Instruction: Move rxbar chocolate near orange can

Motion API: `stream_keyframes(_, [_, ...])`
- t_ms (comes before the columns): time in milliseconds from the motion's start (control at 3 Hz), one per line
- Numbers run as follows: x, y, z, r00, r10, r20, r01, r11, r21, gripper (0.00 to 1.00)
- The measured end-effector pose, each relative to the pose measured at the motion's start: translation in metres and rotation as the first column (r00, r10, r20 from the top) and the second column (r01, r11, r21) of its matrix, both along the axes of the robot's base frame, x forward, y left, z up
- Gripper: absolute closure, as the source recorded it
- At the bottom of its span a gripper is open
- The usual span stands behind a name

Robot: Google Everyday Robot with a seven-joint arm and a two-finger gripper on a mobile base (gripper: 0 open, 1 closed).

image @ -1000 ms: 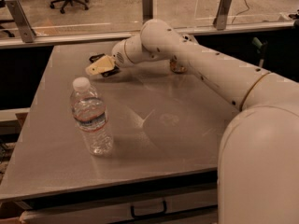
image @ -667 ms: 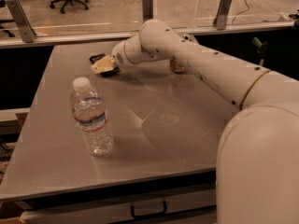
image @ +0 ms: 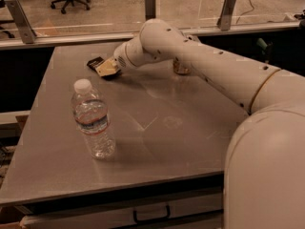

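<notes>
1 gripper (image: pixel 106 67) at table (image: pixel 190 142) 11 o'clock, over 1 choc bar (image: pixel 95 62), grip state can't tell, 1 orange can (image: pixel 180 69) at 1 o'clock, partly behind arm (image: pixel 214 66), 1 water bottle (image: pixel 93 120) at 8 o'clock

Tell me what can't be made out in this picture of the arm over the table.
Camera view:
- orange can: mostly hidden behind the arm; only its lower part shows.
- rxbar chocolate: partly covered by the gripper at the far left of the table; print too small.
- water bottle label: too small to read.
</notes>
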State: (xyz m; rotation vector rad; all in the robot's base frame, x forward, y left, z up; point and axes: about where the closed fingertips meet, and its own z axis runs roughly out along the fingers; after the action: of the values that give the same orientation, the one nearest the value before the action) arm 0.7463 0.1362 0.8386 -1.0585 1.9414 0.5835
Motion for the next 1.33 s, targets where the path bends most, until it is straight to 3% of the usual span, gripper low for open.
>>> stream_keyframes(333, [-0.016, -0.012, 0.021, 0.9971, 0.028, 0.071, -0.024, 0.998, -0.054, 1.0])
stream_keyframes(667, [-0.045, -0.037, 0.063, 0.9803, 0.083, 0.179, -0.056, 0.987, -0.151, 1.0])
stream_keyframes(1000, [-0.076, -0.068, 0.089, 0.9679, 0.131, 0.214, -0.082, 0.971, -0.223, 1.0])
stream_keyframes(1333, [-0.108, -0.106, 0.087, 0.9731, 0.146, 0.178, -0.09, 0.953, -0.288, 1.0])
